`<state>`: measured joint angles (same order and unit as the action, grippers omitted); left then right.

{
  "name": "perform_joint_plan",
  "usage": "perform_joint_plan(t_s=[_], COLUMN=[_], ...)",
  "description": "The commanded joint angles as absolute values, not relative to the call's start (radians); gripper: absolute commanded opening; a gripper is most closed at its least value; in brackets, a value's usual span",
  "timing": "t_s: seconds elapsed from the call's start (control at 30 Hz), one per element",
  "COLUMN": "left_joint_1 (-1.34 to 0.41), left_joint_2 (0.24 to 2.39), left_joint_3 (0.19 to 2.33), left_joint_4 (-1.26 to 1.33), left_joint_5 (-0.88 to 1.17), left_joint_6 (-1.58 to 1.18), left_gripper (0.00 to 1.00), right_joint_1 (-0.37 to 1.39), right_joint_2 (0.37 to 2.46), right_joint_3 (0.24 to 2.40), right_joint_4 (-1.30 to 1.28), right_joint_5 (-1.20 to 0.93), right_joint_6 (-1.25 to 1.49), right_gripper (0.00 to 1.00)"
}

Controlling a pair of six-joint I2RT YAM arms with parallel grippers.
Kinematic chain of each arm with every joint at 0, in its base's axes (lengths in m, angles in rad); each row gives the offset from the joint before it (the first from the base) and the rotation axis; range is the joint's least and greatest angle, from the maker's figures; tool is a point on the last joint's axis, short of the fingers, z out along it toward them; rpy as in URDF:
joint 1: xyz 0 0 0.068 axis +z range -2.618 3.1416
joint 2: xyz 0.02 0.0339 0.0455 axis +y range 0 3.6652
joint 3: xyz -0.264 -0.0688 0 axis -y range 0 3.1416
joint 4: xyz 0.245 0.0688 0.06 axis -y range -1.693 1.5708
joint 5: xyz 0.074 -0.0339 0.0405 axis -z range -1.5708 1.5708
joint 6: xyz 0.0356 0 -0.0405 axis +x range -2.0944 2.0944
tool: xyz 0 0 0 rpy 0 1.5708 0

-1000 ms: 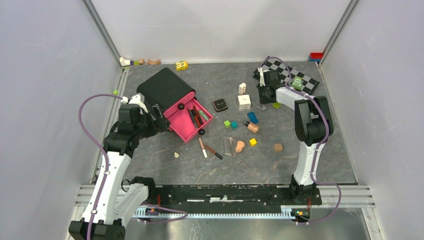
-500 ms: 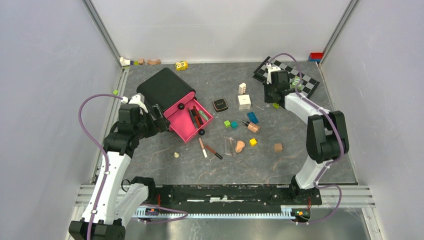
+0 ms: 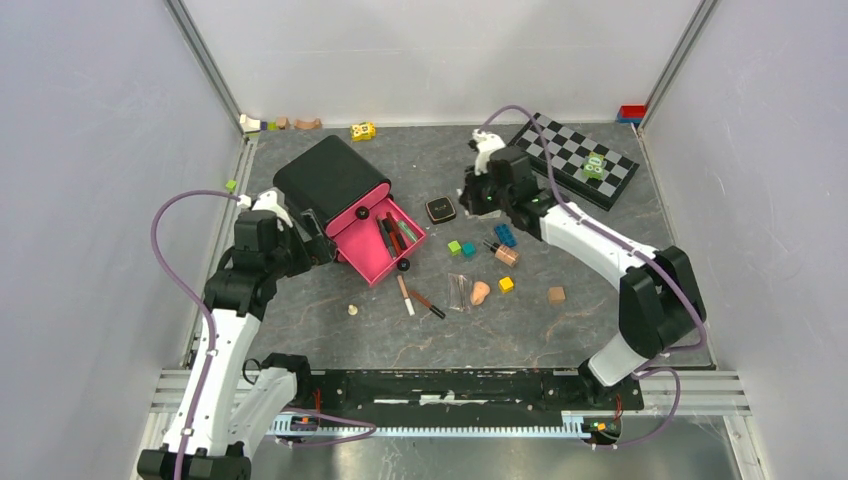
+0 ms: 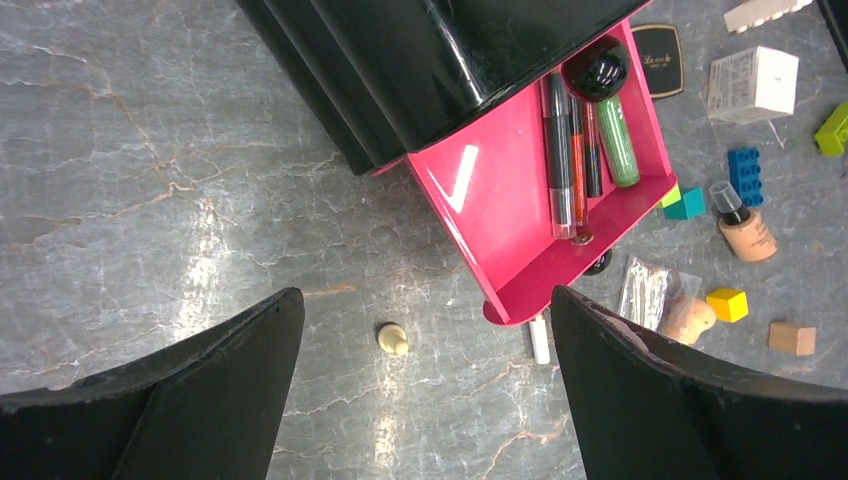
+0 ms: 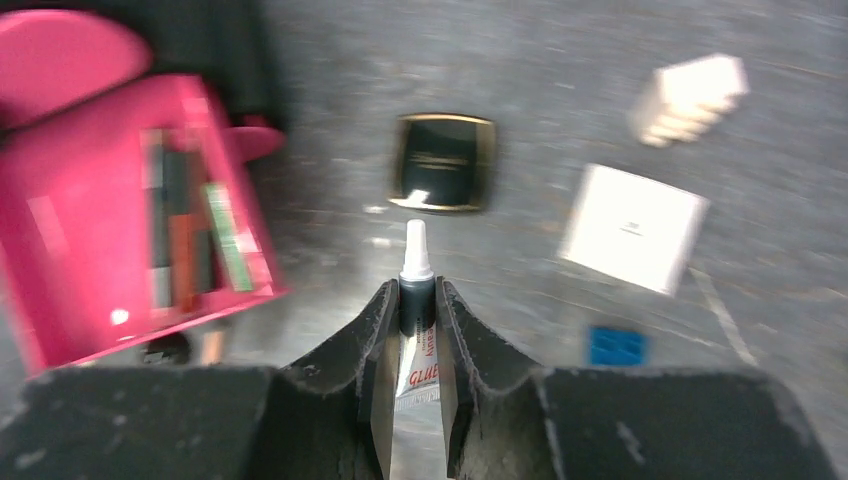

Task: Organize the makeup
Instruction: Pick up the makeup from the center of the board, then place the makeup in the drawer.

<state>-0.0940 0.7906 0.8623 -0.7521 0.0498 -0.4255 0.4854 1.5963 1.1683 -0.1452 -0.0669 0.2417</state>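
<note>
One glue tube [image 5: 415, 250] is sitting clamped in the right gripper [image 5: 415, 292], left gripper [image 4: 425, 300] gaping; next is probably releasing over the pink drawer [image 4: 490, 200].

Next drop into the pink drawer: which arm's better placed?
Right. The right claw grips the glue tube, its nozzle pointing toward the compact, and the open pink drawer is close by. The left claw hangs open and empty near the drawer.
</note>
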Motion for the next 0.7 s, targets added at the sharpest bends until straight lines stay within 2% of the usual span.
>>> perform_joint_plan(t_s=[0.0,0.37,0.67], left_joint_1=[-0.099,-0.097,-0.097], left_joint_2=[0.721,0.696,0.689], left_joint_3=[0.871,0.87,0.87], left_joint_4=[-0.738,-0.742,-0.742], left_joint_5=[-0.02,-0.055,-0.057], left_joint_6=[-0.413,-0.419,-0.42], left_gripper=[0.99,0.99,1.0], right_joint_1=[0.58,0.825,0.929], right_joint_2=[1.602,1.735,1.848], right_joint_3=[1.225,1.332,1.407], right_joint_4=[-0.044,0.037,0.075], right_joint_5=[-0.157,-0.104,-0.02], right_joint_6=[0.345,0.445,0.539], right_gripper=[0.25,0.24,0.21])
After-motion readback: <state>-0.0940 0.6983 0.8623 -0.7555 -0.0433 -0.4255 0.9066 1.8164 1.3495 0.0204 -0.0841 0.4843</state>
